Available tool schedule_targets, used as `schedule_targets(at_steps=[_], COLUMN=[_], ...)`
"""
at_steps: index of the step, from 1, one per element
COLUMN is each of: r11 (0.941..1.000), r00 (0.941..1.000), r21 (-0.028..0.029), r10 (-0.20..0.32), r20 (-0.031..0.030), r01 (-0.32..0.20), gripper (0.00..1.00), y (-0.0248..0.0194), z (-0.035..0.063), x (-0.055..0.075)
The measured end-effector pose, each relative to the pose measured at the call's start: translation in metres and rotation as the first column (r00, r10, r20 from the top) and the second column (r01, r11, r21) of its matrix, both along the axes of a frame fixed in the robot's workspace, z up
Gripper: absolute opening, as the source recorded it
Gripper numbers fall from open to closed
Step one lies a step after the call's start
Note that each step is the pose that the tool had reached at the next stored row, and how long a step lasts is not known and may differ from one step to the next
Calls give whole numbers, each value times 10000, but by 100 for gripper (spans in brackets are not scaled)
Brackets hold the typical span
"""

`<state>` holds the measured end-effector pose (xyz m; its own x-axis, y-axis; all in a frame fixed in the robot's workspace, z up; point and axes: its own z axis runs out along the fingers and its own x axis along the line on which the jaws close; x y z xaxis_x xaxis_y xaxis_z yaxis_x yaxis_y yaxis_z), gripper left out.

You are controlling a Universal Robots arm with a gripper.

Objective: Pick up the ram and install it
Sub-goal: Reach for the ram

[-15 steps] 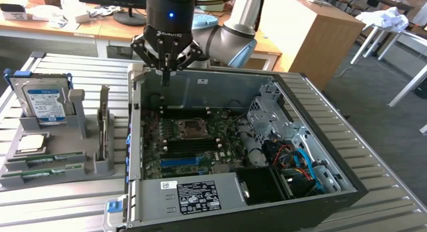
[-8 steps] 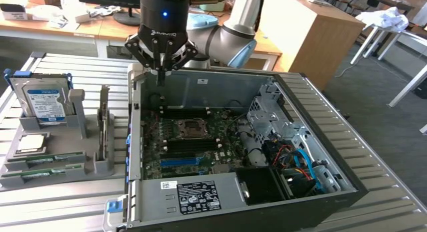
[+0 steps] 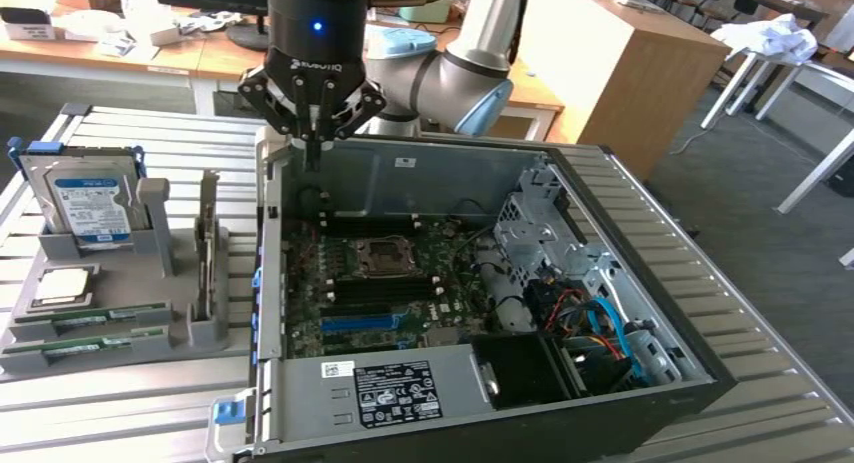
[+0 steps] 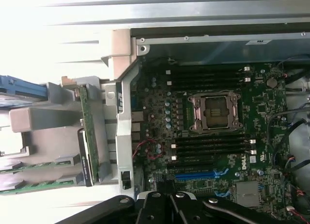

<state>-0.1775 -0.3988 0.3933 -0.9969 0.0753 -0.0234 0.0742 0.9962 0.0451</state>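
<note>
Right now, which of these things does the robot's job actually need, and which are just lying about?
Job: gripper, shut, over the case; green ram stick in the grey holder; motherboard's black memory slots.
Lying about: hard drive; processor chip.

A slatted metal counter (image 3: 114, 408) carries two things. An open black computer case (image 3: 414, 178) lies on its side across the middle and out toward three o'clock in the exterior view, open face up. At nine o'clock, just beside the case, a grey parts holder (image 3: 200, 333) rests on the slats.
</note>
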Motion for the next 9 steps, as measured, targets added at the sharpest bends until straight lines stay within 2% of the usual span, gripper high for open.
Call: schedule_targets(at_steps=[9], r11=[10000], r00=[10000], r21=[0], r10=[0], r20=[0], r01=[0], gripper=[10], y=[0], z=[0], x=[-76])
